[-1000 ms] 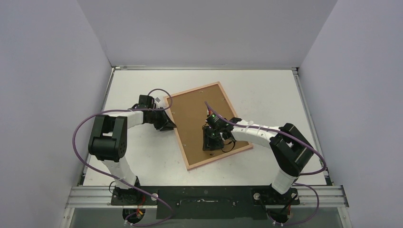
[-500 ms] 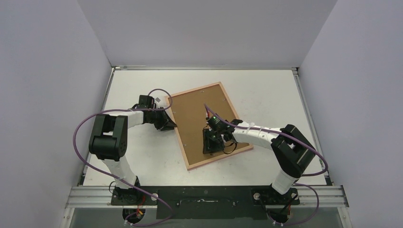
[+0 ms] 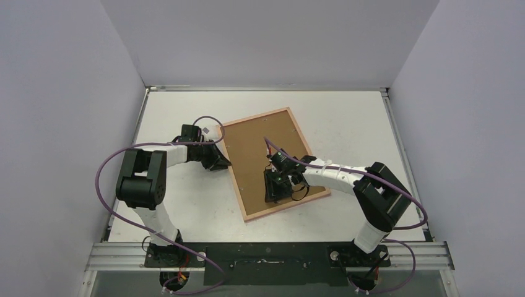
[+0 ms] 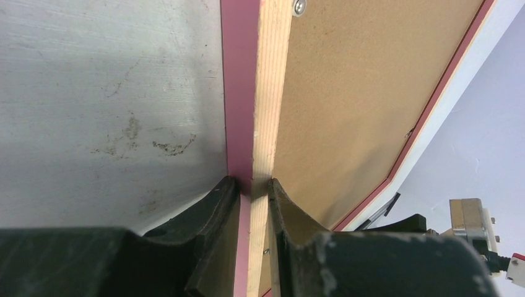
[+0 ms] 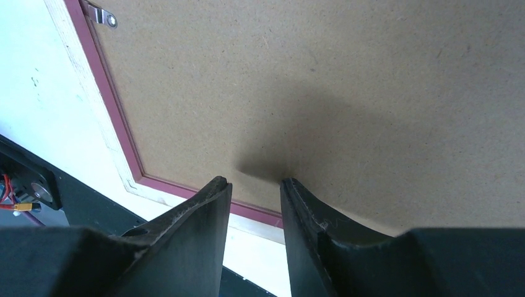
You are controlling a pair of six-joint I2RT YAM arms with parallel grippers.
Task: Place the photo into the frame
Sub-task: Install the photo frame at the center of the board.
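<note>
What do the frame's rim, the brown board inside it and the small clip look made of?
Thin-edged rectangular frame: pale bare wood, going by its grain, with a matte pink painted face. Brown backing board: probably pressed fibreboard, judging by its speckled, dull, grainless surface. Small corner tab: shiny silver metal, held by a screw.

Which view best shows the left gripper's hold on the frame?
Left wrist: the left gripper pinches the frame edgewise between its fingers. Top view only shows the gripper at its edge; right wrist misses it.
</note>
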